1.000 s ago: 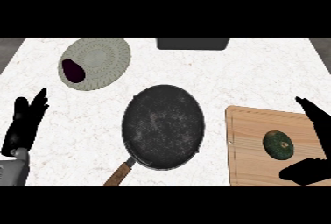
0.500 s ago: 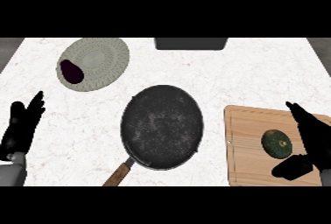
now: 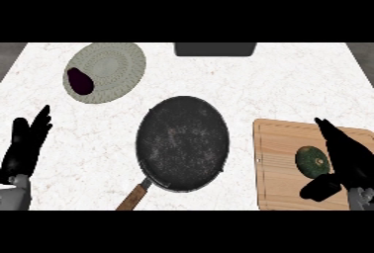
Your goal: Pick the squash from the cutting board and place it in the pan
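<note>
you see the squash (image 3: 312,161), round and dark green, lying on the cutting board (image 3: 281,148), near the middle of the board's width and about halfway along it. the board sits at the right edge of the counter (image 3: 277,84), its wood pale and its near edge running down to the bottom of the view.

your right hand (image 3: 349,158) is over the board's right edge. its fingers are straight and point toward the far edge of the counter, running along the right side of the squash. the thumb (image 3: 321,189) sticks out to the left, just nearer to you than the squash, so the hand is spread apart and nothing is clamped in it. you cannot tell from this view whether the fingers touch the squash or only lie beside it.

the pan (image 3: 182,142) is in the middle of the counter, black, with nothing in it. its wooden handle (image 3: 133,197) points toward the near left. the pan's right rim is near the board's left edge but apart from it.

your left hand (image 3: 25,146) rests at the counter's left edge, fingers up and spread, holding nothing.

at the far left corner there is a pale plate (image 3: 113,64) with a dark purple vegetable (image 3: 79,80) on its left part. a dark grey box (image 3: 214,48) sits at the far edge, behind the pan.
</note>
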